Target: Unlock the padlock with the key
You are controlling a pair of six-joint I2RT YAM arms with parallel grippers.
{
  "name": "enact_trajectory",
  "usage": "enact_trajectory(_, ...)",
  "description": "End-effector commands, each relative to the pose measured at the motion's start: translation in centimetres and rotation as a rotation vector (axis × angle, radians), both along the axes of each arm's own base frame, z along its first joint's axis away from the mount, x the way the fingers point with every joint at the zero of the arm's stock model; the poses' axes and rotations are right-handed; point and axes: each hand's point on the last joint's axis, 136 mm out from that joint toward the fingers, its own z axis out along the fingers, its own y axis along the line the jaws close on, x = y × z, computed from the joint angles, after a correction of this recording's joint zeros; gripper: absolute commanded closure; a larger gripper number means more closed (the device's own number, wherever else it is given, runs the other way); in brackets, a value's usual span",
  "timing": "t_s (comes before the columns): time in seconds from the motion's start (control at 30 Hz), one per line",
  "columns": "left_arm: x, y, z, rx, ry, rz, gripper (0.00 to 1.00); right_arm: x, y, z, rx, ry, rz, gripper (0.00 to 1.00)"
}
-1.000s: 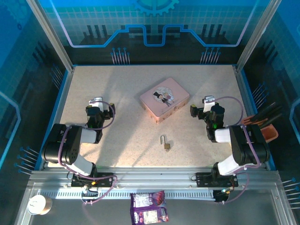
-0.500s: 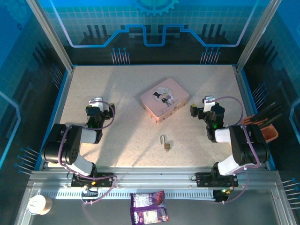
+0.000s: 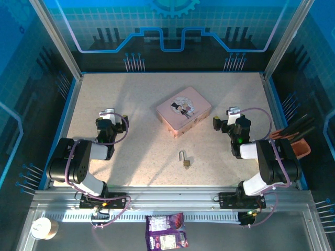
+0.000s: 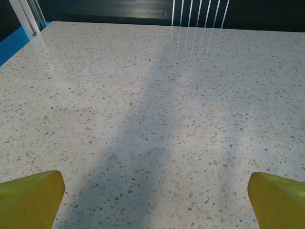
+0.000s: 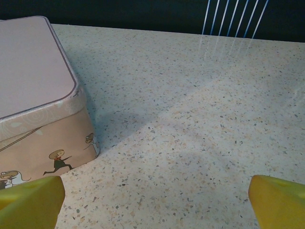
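padlock (image 3: 185,160) lies front-middle on table (image 3: 131,94), near tin (image 3: 183,111) | key too tiny to spot tbh | left gripper (image 4: 152,202), right gripper (image 5: 152,202) both spread wide, empty, tips cropped | tin cut off in right wrist

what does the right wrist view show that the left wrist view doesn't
Right wrist: the pink tin sits at the left, lid shut, with cartoon figures on its side wall. Left wrist: a blue table border and a clear post at the upper left. Both: speckled tabletop, and yellow fingertips spread wide at the bottom corners, so the left gripper and right gripper are open.
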Motion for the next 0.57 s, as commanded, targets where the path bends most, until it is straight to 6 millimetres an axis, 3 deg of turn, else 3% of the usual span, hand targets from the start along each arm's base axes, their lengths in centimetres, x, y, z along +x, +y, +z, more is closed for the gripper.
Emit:
enact_trajectory(0.0,0.49,0.00,1.08,-0.023,-0.048,0.006,0.01,0.44,0.07,0.69,-0.014,-0.028,-0.007,0.00)
enact_trajectory(0.53,0.49,0.00,1.07,-0.023,-0.048,0.006,0.01,0.48,-0.11,0.69,-0.023,-0.027,-0.026,0.00)
